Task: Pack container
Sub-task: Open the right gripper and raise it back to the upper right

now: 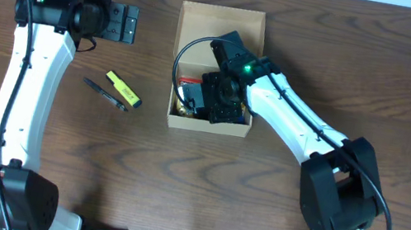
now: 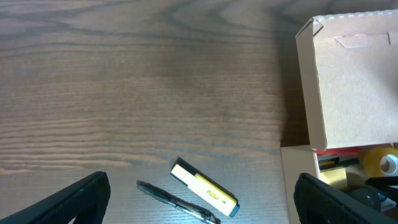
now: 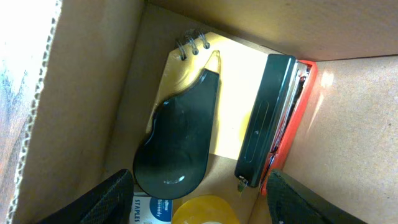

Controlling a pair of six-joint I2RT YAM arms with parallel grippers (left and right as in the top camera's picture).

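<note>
While inside the container (image 3: 81, 93), right gripper (image 3: 202, 202) above dispenser (image 3: 180, 143), stapler (image 3: 270, 118), notepad (image 3: 233, 81).

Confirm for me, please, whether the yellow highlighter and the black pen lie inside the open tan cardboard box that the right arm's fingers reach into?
Not inside: the overhead view shows the yellow highlighter and the black pen lying on the brown wooden table, outside the open tan cardboard box. The right arm's fingers do reach into that box.
</note>
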